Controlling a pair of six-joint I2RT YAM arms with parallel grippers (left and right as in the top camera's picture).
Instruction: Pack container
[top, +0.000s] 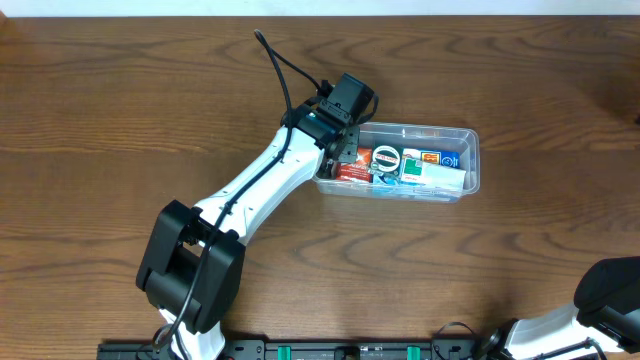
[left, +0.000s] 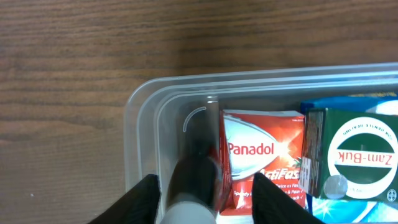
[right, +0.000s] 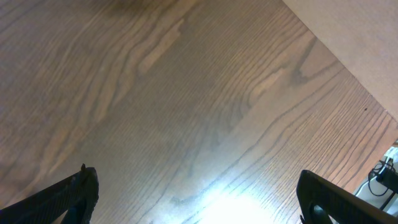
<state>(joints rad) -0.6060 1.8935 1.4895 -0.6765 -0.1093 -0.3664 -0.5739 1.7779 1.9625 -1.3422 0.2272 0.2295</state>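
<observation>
The container (top: 476, 160) sits a bit right of the table's (top: 120, 100) middle, toward the far edge, with a Panadol box (left: 261, 155) inside. The left gripper (left: 205, 182) is over its left end, fingers apart around a dark, blurry item (left: 193, 186) I can't identify. I'd lift straight up so nothing clips the wall. The right gripper (right: 202, 198) hangs wide open over bare wood.

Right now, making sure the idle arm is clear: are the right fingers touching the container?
Apart. Right wrist view shows the right fingers over wood table; overhead, the container sits far from that arm.
</observation>
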